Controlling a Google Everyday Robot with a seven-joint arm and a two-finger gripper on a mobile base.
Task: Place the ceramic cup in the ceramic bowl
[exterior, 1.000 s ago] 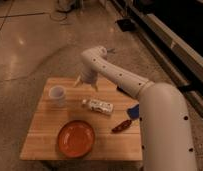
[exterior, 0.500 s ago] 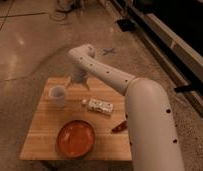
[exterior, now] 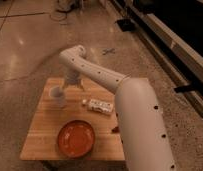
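Ceramic and pale, the cup (exterior: 57, 96) stands upright on the rear left part of the tabletop (exterior: 42, 125), as seen in the camera view. It rests on the wood and is not lifted. The bowl (exterior: 76, 138), orange-red and round, sits nearer the front edge, well apart from the cup and a little to its right, with its opening facing up

Just beside the cup, on its right and slightly behind it, is the gripper (exterior: 70, 86), low over the tabletop. It looks very close to the cup's rim, but I cannot tell whether it touches the cup; it is open and holds nothing

From the gripper the arm (exterior: 95, 72) rises to a bent joint above the back of the tabletop, then slopes down to the right and widens into a thick pale segment that fills the lower right of the view

A white bottle (exterior: 99, 105) lies on its side between the cup and the arm, right of the cup and behind the bowl. A small dark red thing (exterior: 115, 129) shows at the arm's edge, mostly hidden

The wooden tabletop stands on a speckled floor (exterior: 30, 40)
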